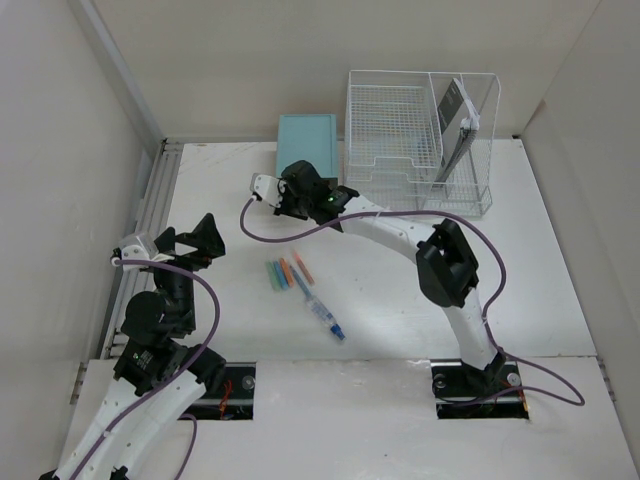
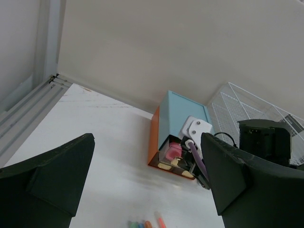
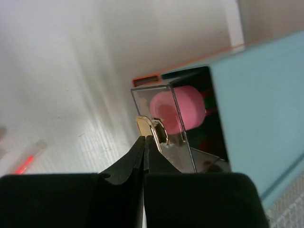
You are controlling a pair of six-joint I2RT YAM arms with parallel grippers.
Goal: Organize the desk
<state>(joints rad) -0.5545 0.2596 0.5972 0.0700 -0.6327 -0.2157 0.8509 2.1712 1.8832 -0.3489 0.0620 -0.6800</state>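
The desk [image 1: 400, 300], matte white, lay enclosed by pale walls [image 1: 250, 60], with silver rails [image 1: 148, 230] along its left edge. My left claw [image 1: 190, 243] hung wide above the surface, holding nothing. My right claw [image 3: 145, 141] was pinched on the gold pull [image 3: 159, 135] of the teal drawer box [image 1: 307, 140] (drawer partly out), at the far edge just beside the wire rack [image 1: 415, 130].

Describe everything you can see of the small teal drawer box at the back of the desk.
The small teal drawer box looks like matte plastic, with an orange side panel. It stands at the far edge of the white desk, beside the white wire-mesh rack. Its clear drawer is pulled partly out and holds a rounded pink object. The right pincer is shut on the drawer's small gold handle.
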